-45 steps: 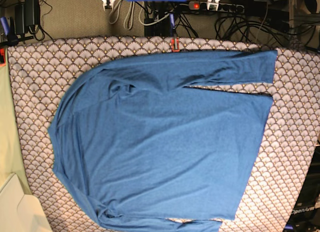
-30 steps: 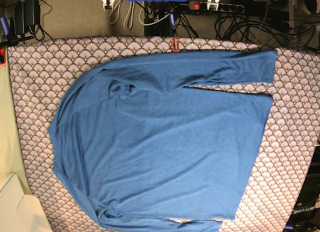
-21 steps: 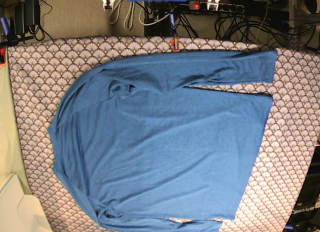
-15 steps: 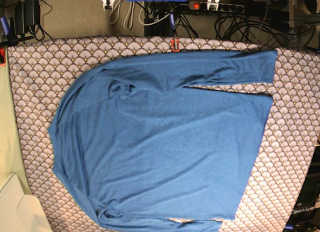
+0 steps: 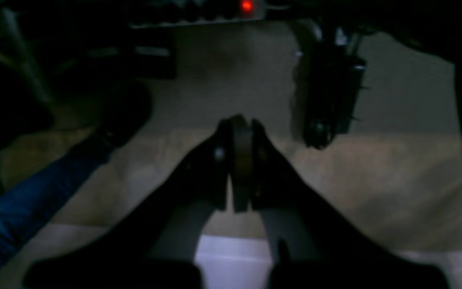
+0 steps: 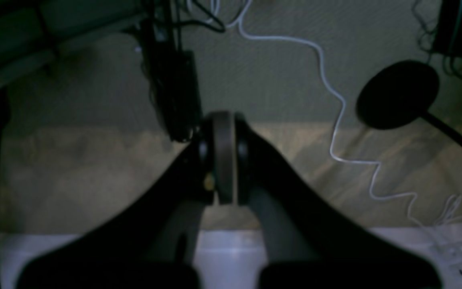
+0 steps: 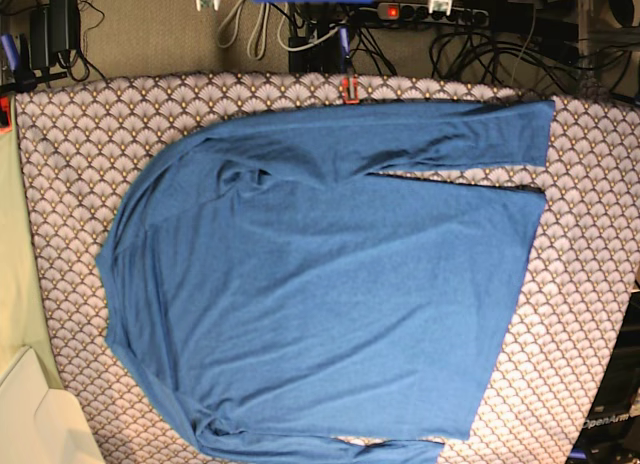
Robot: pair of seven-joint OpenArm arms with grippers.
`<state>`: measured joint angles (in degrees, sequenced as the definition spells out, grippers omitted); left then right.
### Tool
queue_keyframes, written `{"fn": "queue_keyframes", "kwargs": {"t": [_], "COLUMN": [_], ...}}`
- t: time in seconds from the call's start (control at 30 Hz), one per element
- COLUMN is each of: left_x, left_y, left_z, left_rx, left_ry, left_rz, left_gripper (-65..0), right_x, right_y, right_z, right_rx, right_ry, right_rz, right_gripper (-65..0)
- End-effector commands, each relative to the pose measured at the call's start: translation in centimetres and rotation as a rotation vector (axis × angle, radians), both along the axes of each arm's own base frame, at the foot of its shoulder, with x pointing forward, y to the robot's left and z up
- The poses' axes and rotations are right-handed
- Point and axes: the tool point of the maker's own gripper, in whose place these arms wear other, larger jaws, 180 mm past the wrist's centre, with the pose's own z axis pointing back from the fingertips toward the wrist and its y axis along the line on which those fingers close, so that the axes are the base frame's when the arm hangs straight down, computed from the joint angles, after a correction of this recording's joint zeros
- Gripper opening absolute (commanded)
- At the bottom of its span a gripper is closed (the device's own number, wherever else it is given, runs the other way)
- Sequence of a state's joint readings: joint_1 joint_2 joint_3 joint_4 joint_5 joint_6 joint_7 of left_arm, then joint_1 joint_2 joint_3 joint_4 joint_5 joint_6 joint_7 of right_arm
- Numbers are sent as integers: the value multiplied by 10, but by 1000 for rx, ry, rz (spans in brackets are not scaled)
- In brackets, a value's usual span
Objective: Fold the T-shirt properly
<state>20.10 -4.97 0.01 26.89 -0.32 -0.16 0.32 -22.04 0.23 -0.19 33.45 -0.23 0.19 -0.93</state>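
While the T-shirt [image 7: 320, 284] lies spread flat on the scallop-patterned cloth [image 7: 70, 144] covering the table, neither arm touches it. Both wrist views show the left gripper [image 5: 239, 160] and the right gripper [image 6: 221, 156] with jaws pressed together on nothing, hanging over dim floor and cables [image 6: 335, 100].

T-shirt [image 7: 330, 294] is seen plain medium blue; cloth [image 7: 70, 144] is patterned in grey-white scallops; red light [image 7: 391, 12] is lit at far edge.
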Motion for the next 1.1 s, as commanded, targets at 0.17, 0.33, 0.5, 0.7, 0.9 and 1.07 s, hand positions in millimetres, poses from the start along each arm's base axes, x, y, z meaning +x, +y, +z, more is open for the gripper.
{"fn": "queue_keyframes", "kwargs": {"t": [0.17, 0.33, 0.5, 0.7, 0.9, 1.07], "left_x": [6, 15, 41, 70, 85, 86], "left_y": [4, 2, -8, -11, -4, -9], "left_z": [20, 45, 89, 141, 168, 186], "left_rx": [-3, -12, -39, -105, -158, -178], "left_ry": [-93, -182, -329, -475, -539, -566], "left_rz": [-22, -45, -68, 9, 68, 57], "left_gripper": [-649, -649, -649, -649, -649, -649], "right_x": [7, 20, 44, 73, 100, 116], "right_y": [-3, -4, -12, -12, -12, -9], "right_z": [29, 63, 109, 167, 223, 259], "right_rx": [-4, -11, -28, -37, -45, -46], "right_ry": [-115, -223, -356, -506, -642, -730], "right_rz": [10, 19, 44, 58, 76, 84], "right_gripper": [-647, -646, -646, -646, -645, -644]}}
